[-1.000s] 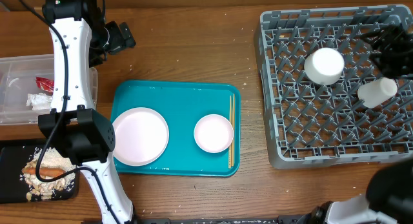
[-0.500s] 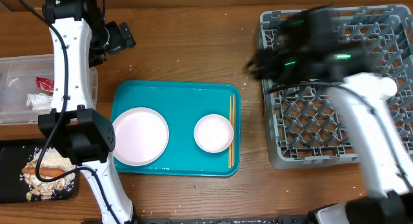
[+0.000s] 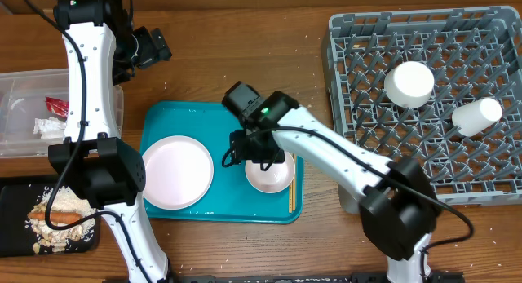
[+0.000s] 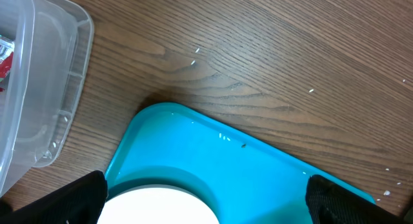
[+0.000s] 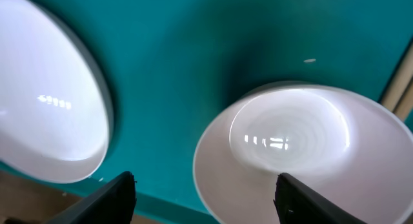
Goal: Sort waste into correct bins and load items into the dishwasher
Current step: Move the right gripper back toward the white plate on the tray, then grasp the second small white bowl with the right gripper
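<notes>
My right gripper [image 3: 261, 158] [image 5: 206, 204] is open and empty, low over the left rim of a small white bowl [image 3: 272, 172] [image 5: 303, 153] on the teal tray. The pinkish-white plate [image 3: 175, 170] [image 5: 45, 108] [image 4: 155, 210] lies to the bowl's left. My left gripper [image 3: 152, 46] [image 4: 206, 204] is open and empty, held high beyond the tray's far left corner. In the grey dish rack [image 3: 359, 112] stand an upturned white bowl [image 3: 409, 83] and a white cup [image 3: 477, 116]. The clear tub [image 3: 20, 87] [image 4: 45, 88] holds the red wrapper [image 3: 55, 106] and the tissue [image 3: 47, 126]. The black tray [image 3: 12, 197] holds the sausage stick [image 3: 57, 208] and the scraps [image 3: 61, 227].
The teal tray [image 3: 220, 120] [image 4: 258, 172] sits mid-table with wooden chopsticks [image 3: 292, 165] [image 5: 400, 88] along its right edge. My right arm spans from the table's front right up to the tray. Bare wood lies between the tray and the rack.
My right arm has swung left from the dish rack to the teal tray and now hangs over the small bowl. The left arm has not moved.
</notes>
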Controlling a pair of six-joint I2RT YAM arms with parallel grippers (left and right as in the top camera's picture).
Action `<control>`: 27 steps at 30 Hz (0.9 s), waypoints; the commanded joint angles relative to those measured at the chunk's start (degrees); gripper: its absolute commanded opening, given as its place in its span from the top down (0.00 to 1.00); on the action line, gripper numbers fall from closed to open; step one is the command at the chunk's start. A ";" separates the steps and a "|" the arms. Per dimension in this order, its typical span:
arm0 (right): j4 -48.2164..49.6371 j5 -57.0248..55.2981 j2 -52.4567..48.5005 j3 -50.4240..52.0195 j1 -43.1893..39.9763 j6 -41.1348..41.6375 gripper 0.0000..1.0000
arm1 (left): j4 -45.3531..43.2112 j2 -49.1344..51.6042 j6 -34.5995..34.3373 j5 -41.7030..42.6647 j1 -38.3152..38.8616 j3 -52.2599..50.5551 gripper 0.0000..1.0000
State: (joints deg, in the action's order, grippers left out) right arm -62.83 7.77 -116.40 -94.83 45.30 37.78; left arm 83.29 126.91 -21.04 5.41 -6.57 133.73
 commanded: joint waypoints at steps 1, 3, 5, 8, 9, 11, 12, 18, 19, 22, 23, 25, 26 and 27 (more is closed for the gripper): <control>1.95 0.26 -1.73 0.13 1.01 0.96 0.30 | 0.04 0.00 -0.42 0.39 0.26 -0.02 0.00; 2.47 -0.31 -2.84 0.13 1.73 0.85 0.30 | 0.04 0.00 -0.42 0.37 0.26 -0.02 0.00; 2.60 -0.68 -4.04 0.15 2.27 0.87 0.31 | 0.04 0.00 -0.42 0.39 0.26 -0.02 0.00; 3.13 -0.70 -4.87 0.48 2.36 1.31 0.33 | 0.04 0.00 -0.42 0.39 0.26 -0.02 0.00; 3.30 -0.79 -5.25 0.50 2.34 1.33 0.34 | 0.04 0.00 -0.42 0.39 0.26 -0.02 0.00; 3.63 -1.18 -6.12 0.50 2.34 1.36 0.35 | 0.04 0.00 -0.42 0.39 0.26 -0.02 0.00; 3.76 -1.42 -6.56 0.57 2.32 1.36 0.35 | 0.04 0.00 -0.42 0.39 0.26 -0.04 0.00; 3.52 -2.56 -7.37 0.37 2.32 1.33 0.68 | 0.04 0.00 -0.42 0.39 0.26 -0.02 0.00; 3.02 -2.56 -7.37 -0.07 2.32 1.33 0.76 | 0.04 0.00 -0.39 0.39 0.26 -0.02 0.00; 0.02 -2.62 -7.19 -2.19 2.19 1.29 0.96 | 0.04 0.00 -0.42 0.39 0.26 -0.02 0.00; -0.90 -2.78 -6.95 -2.93 2.08 1.29 0.96 | 0.04 0.00 -0.42 0.39 0.26 -0.02 0.00; -2.25 -2.84 -5.73 -4.22 1.66 1.25 0.96 | 0.04 0.00 -0.42 0.37 0.26 -0.02 0.00; -2.73 -2.82 -4.76 -4.79 1.42 1.27 0.96 | 0.04 0.00 -0.42 0.39 0.26 -0.02 0.00; -3.17 -2.82 -3.80 -5.29 1.16 1.22 0.96 | 0.04 0.00 -0.42 0.39 0.26 -0.02 0.00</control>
State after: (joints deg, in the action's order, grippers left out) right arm -65.91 4.47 -122.89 -98.00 47.31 39.03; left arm 83.31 126.91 -21.04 5.41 -6.57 133.73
